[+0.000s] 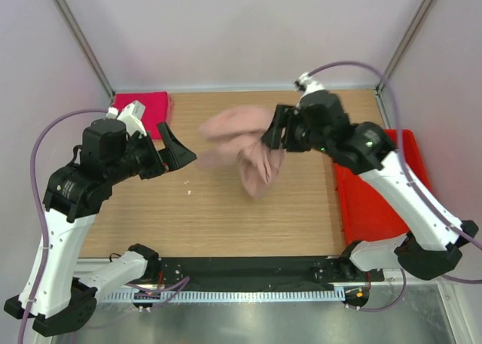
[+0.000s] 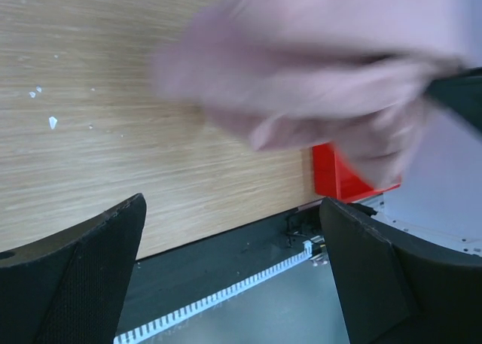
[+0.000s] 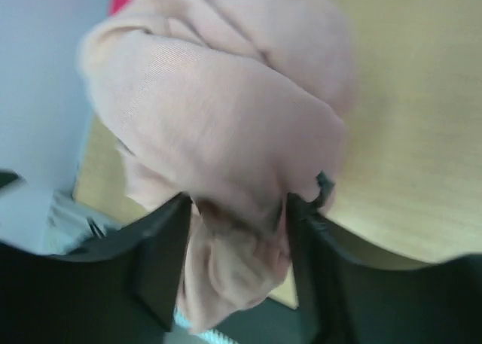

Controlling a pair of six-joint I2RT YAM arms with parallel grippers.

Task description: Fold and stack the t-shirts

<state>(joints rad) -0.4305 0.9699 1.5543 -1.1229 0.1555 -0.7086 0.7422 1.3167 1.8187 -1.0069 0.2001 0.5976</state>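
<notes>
Progress is being judged as early. Pale pink t-shirt [image 1: 245, 148] is being let go, bunched and unfolded, from the opening jaws of right tool [image 3: 237, 231]. Left tool [image 1: 179, 144] is being held wide apart, empty. Magenta t-shirt [image 1: 141, 107] is being seen flat beyond it, seemingly folded; stacking is not yet done.

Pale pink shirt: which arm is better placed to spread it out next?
Right, probably: the right pincer is letting the bunched shirt go from its fingers; the left pincer stands open, empty.

pale dusty pink t-shirt [image 1: 245, 144], magenta t-shirt [image 1: 143, 107], red bin [image 1: 376, 201], wood-grain table [image 1: 226, 216]
</notes>
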